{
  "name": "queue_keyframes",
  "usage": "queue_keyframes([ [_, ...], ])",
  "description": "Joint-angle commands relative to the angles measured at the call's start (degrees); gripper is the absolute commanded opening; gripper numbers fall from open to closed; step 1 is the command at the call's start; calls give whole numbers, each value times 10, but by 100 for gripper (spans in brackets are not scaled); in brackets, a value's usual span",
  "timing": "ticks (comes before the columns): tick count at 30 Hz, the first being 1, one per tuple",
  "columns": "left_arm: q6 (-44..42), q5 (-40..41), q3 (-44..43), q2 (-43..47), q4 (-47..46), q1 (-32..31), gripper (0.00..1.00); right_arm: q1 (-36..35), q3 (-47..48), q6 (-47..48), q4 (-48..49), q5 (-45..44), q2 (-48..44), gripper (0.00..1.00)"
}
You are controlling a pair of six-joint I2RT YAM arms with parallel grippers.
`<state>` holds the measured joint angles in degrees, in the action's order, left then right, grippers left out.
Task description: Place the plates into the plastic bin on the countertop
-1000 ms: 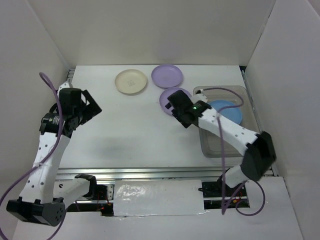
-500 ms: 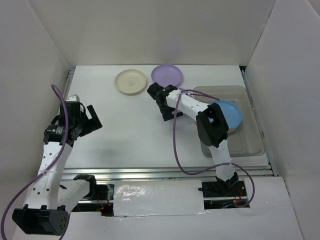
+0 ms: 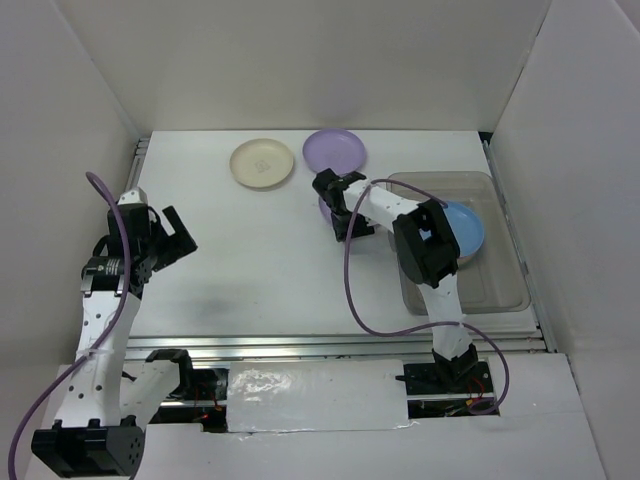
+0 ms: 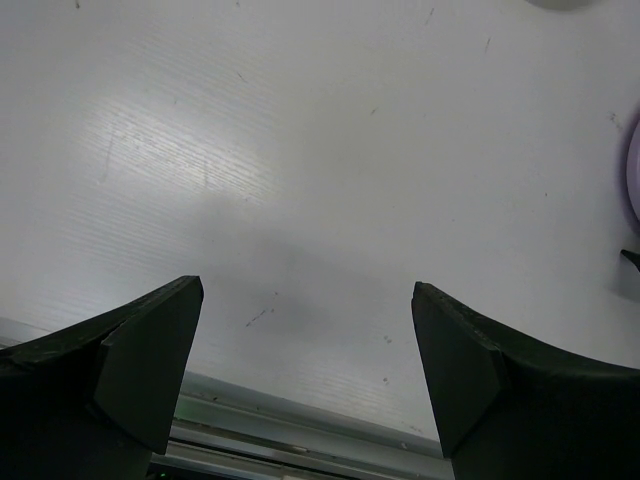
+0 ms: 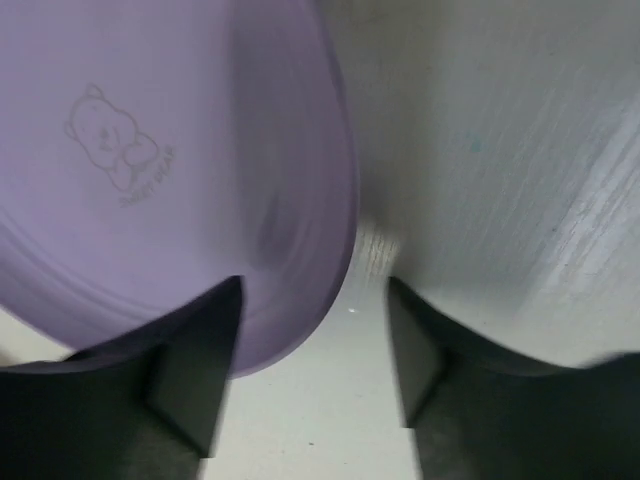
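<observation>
My right gripper is open and low over a lilac plate. In the right wrist view its jaws straddle that plate's rim, one finger over the plate, the other over the countertop. A second lilac plate and a cream plate lie at the back. A blue plate rests tilted in the plastic bin at the right. My left gripper is open and empty above the countertop.
White walls enclose the countertop on three sides. A metal rail runs along the near edge and also shows in the left wrist view. The right arm's purple cable loops over the counter beside the bin.
My right arm has turned its gripper above the lilac plate and come down with its jaws over the rim. My left arm has come down a little.
</observation>
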<state>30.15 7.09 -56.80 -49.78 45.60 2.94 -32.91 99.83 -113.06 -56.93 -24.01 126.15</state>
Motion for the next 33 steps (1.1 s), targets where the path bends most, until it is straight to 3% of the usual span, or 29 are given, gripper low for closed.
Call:
queue_keyframes([
  [1,-7,-14,-2,4,-22,7,99,-8,-17,-11,21,7,-1,60],
  [3,-6,-15,-2,4,-21,10,99,-9,-26,-4,35,19,-4,48],
  [4,-7,-15,-2,4,-22,10,99,-11,-38,-1,39,24,-6,32],
  [6,-5,-11,-1,7,-22,12,99,-17,-54,3,61,22,-19,16],
  [7,-5,-13,0,8,-23,13,99,-25,-70,1,73,21,-25,1],
  [13,-2,-7,0,12,-22,22,99,-73,-89,31,101,-23,-87,0],
  [22,-1,-9,5,12,-27,38,99,-74,-147,142,111,-105,-323,0],
  [28,-5,-33,5,-8,-32,46,99,34,-306,179,125,-94,-535,0],
  [33,-9,-38,1,-14,-34,49,99,161,-433,228,145,-57,-636,0],
])
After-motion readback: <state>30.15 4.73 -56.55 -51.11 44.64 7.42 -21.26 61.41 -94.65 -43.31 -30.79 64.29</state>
